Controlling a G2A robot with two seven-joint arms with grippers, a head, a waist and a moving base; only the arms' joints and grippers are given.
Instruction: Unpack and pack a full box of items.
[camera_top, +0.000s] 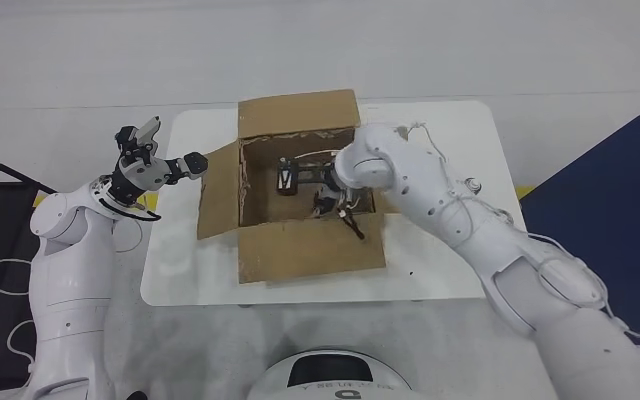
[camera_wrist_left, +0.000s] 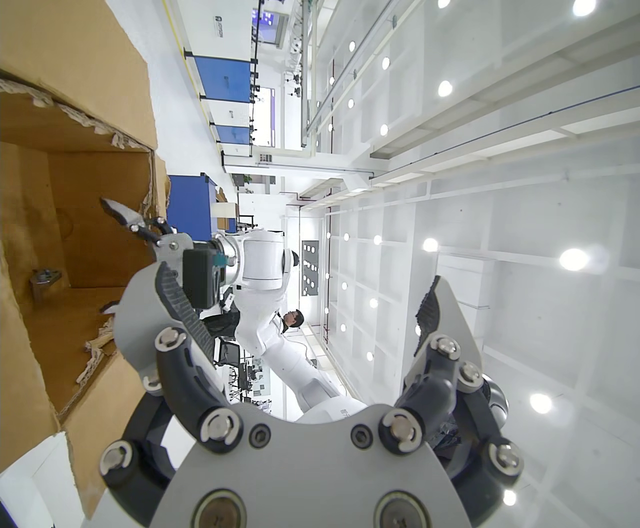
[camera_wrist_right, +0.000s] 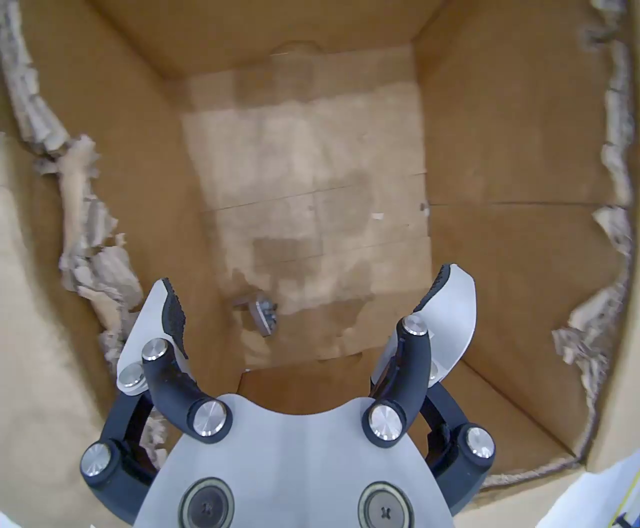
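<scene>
White rounded-corner table (camera_top: 440, 130) carries a large open brown cardboard box (camera_top: 300, 115), which stands around the middle of the worktop with its back flap reaching toward the far edge and its four flaps folded outward. The rims where the flaps meet the walls are torn and ragged. The right arm bends over the box from the right side of the worktop, and the right gripper (camera_wrist_right: 309, 280) hangs inside the box, pointing down toward the floor, its two silver fingers with black ribbed pads (camera_wrist_right: 172, 310) spread wide and holding nothing. A small grey metal part (camera_wrist_right: 257, 310) lies on the box floor close to the foot of one side wall, below the spread fingers and not touched by them. The floor around it is bare cardboard, paler and scuffed in patches. The left gripper (camera_wrist_left: 300, 277) sits just past the left edge of the worktop, beside the box's left flap, turned upward toward a white ceiling with round lights (camera_wrist_left: 572, 259); its fingers are likewise released, wide apart, with nothing between them.
</scene>
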